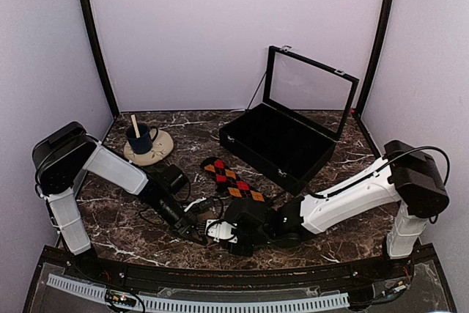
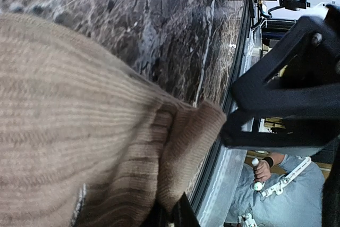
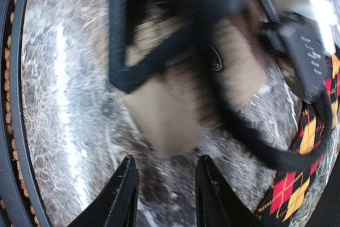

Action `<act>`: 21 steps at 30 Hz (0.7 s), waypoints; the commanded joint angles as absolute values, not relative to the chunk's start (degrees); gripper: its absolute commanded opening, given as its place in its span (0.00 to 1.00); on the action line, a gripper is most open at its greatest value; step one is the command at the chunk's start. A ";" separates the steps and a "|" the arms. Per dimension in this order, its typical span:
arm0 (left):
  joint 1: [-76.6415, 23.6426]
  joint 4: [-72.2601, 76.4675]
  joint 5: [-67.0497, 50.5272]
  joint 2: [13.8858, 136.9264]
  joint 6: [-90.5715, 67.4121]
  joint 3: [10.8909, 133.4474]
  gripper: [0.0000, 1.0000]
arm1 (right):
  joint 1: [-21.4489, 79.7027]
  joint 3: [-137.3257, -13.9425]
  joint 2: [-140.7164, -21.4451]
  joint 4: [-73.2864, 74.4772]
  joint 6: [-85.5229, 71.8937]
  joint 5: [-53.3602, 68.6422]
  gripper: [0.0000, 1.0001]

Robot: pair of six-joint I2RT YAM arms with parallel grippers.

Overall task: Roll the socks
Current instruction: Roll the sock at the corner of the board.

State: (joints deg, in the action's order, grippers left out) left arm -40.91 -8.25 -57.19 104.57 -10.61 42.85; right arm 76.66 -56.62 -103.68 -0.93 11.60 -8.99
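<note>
The tan-brown ribbed sock (image 2: 79, 131) lies bunched on the marble table near its front edge. My left gripper (image 2: 171, 217) is shut on the sock's folded end. In the right wrist view the tan sock (image 3: 170, 115) is blurred, just ahead of my right gripper (image 3: 166, 192), which is open with only bare marble between its fingers. The left gripper's black frame (image 3: 154, 62) lies over the sock there. The black argyle sock (image 1: 233, 181) lies flat behind both grippers, and its edge (image 3: 297, 184) shows at the right. From above, the left gripper (image 1: 199, 234) and right gripper (image 1: 218, 234) meet and hide the tan sock.
A black case (image 1: 282, 144) with a raised glass lid stands at the back right. A dark mug (image 1: 141, 138) with a stick in it sits on a round coaster (image 1: 157, 150) at the back left. The table's front rim (image 2: 234, 104) runs close by the grippers.
</note>
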 commanded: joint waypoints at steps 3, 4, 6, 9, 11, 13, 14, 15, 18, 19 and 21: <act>-39.40 -13.47 -58.18 106.71 -6.73 42.97 0.00 | 80.10 -59.06 -108.80 -5.26 19.12 -17.86 0.44; -39.34 -13.78 -58.34 106.90 -6.38 43.24 0.00 | 80.34 -59.33 -109.14 -5.46 19.79 -18.32 0.46; -39.14 -14.64 -58.57 107.40 -5.65 43.85 0.00 | 80.56 -60.07 -110.17 -5.72 21.22 -19.00 0.47; -38.89 -16.04 -58.82 108.25 -4.45 44.77 0.00 | 80.51 -60.74 -111.47 -6.53 23.42 -20.18 0.48; -38.80 -16.93 -58.83 108.81 -3.73 45.41 0.00 | 80.51 -60.91 -111.74 -7.32 24.89 -20.64 0.49; -38.66 -17.56 -59.05 109.34 -3.25 45.92 0.00 | 80.51 -61.24 -112.19 -7.44 26.59 -20.52 0.50; -38.55 -17.82 -59.34 109.60 -3.06 46.21 0.00 | 80.59 -61.44 -112.47 -7.39 27.24 -20.42 0.50; -38.48 -18.22 -59.45 109.86 -2.81 46.48 0.00 | 80.59 -61.61 -112.76 -7.31 27.78 -20.25 0.50; -38.09 -19.59 -59.59 110.53 -1.77 47.15 0.00 | 80.80 -61.46 -113.08 -7.49 28.47 -20.92 0.50; -38.00 -19.87 -59.78 110.64 -1.50 47.27 0.00 | 80.96 -60.97 -112.79 -7.93 28.43 -21.37 0.50; -37.70 -19.95 -60.04 110.74 -1.39 47.24 0.00 | 81.48 -59.70 -111.95 -9.29 28.42 -22.79 0.50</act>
